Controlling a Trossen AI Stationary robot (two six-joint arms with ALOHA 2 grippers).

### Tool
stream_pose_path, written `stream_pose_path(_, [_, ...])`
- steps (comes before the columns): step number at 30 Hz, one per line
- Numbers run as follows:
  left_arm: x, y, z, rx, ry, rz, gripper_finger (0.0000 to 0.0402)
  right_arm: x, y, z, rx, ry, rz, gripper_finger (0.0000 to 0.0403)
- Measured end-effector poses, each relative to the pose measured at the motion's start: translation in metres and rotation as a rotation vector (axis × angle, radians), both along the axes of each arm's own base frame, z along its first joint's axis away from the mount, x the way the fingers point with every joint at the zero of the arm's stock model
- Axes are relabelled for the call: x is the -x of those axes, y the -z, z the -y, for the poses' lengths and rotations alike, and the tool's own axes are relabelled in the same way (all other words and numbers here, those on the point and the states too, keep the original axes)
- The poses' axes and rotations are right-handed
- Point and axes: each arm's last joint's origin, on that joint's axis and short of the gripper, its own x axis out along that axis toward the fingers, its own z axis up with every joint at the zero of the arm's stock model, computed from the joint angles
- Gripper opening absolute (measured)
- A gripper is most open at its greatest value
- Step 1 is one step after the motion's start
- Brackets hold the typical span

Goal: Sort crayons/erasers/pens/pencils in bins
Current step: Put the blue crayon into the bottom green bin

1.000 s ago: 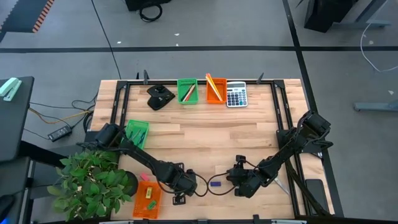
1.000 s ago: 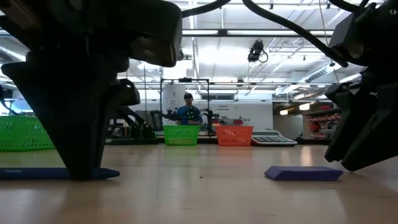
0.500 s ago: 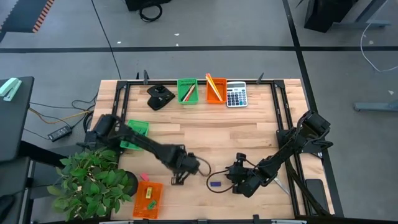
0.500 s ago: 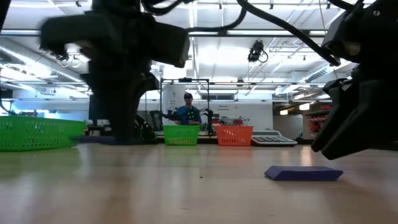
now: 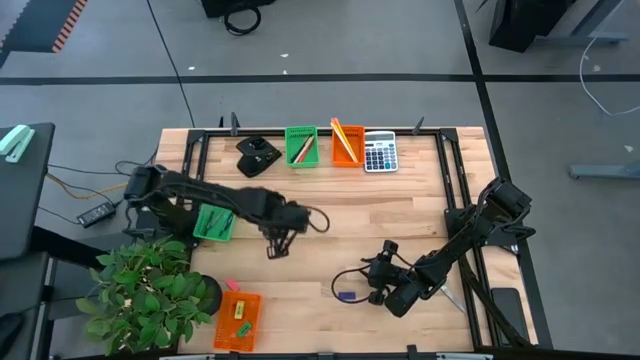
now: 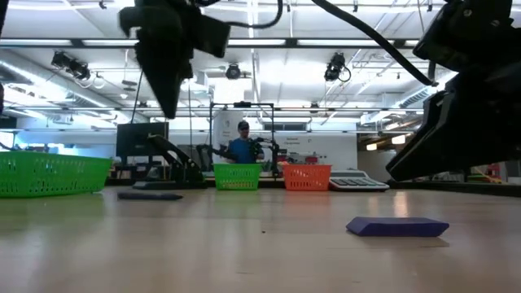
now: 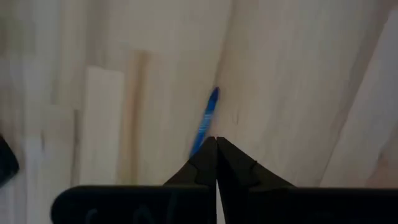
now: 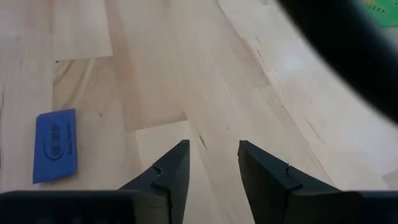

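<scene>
My left gripper (image 5: 272, 250) hangs shut above the table's middle left, pointing down. The low view shows nothing at the left gripper's (image 6: 169, 114) fingertips. A slim blue pen (image 7: 207, 118) lies flat on the wood below it, a dark stick (image 6: 151, 195) in the low view. My right gripper (image 8: 213, 163) is open near the front right, tilted down toward the table. A blue eraser (image 8: 56, 146) lies flat just beside it (image 5: 346, 296). Two bins stand at the far edge, one green (image 5: 300, 146), one orange (image 5: 347, 145), both holding sticks.
A green bin (image 5: 215, 222) sits under my left arm. An orange bin (image 5: 237, 320) with small blocks stands at the front left, beside a plant (image 5: 150, 295). A pink eraser (image 5: 232, 285) lies near it. A calculator (image 5: 380, 153) and a black object (image 5: 257, 156) sit at the far edge.
My left gripper has risen and swung from the front edge toward the table's far edge and slightly left. It carried the pen clear of the wood at first. The pen now lies on the table below it. My right gripper has turned at the wrist in place.
</scene>
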Motion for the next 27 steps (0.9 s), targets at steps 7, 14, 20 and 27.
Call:
stream_pose_path(7, [0.004, -0.016, -0.021, -0.11, -0.013, 0.064, 0.0013, 0.0, 0.0, 0.0, 0.001, 0.0, -0.001, 0.0143])
stream_pose_path(14, [-0.017, 0.012, -0.078, -0.115, 0.036, 0.104, 0.0081, -0.002, 0.0, 0.003, 0.007, 0.014, 0.004, 0.0143])
stream_pose_path(20, [0.009, 0.055, -0.139, -0.053, 0.016, -0.042, 0.0122, -0.003, 0.0, 0.005, 0.017, 0.014, -0.002, 0.0143])
stream_pose_path(27, [0.03, 0.08, -0.188, -0.057, -0.009, 0.066, 0.0153, -0.003, 0.0, 0.005, 0.035, 0.004, -0.013, 0.0143])
